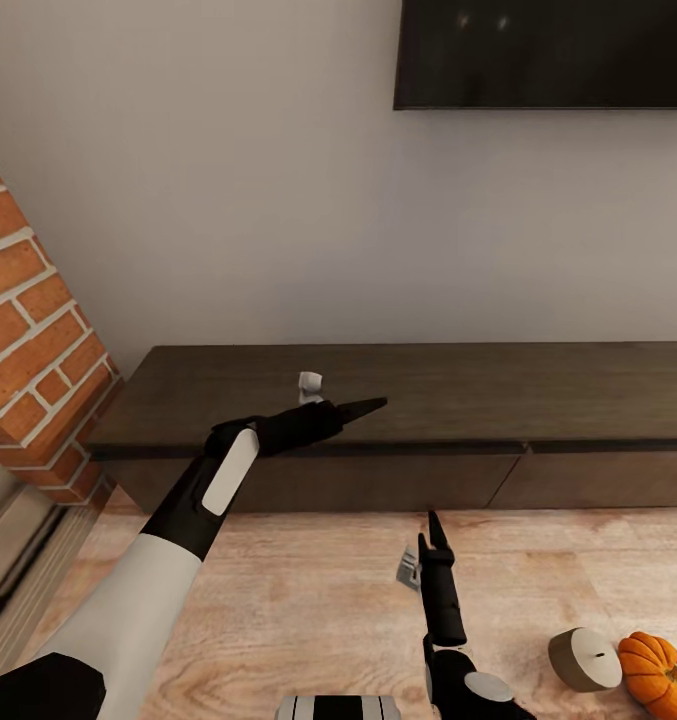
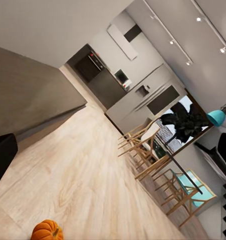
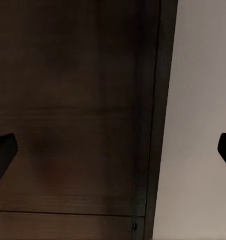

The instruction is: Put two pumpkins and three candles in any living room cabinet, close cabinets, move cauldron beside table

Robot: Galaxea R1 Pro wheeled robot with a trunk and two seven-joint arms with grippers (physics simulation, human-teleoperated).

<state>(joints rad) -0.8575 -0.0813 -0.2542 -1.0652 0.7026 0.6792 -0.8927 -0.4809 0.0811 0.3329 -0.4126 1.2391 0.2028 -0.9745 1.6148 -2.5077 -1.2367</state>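
Facing the long dark-brown wood cabinet (image 1: 428, 400), drawers shut; grey stubby candle (image 1: 585, 659) and orange ribbed pumpkin (image 1: 660, 672) lie lower right on the floor, unstowed. Right gripper (image 1: 435, 528) gapes empty; left gripper (image 1: 363, 407) unclear.

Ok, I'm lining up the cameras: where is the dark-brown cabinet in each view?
Head view: cabinet across the middle, against the wall.
Left wrist view: cabinet between wall and wood floor.
Right wrist view: cabinet close up, beside the wall.
Shared landmark: the pale wall.
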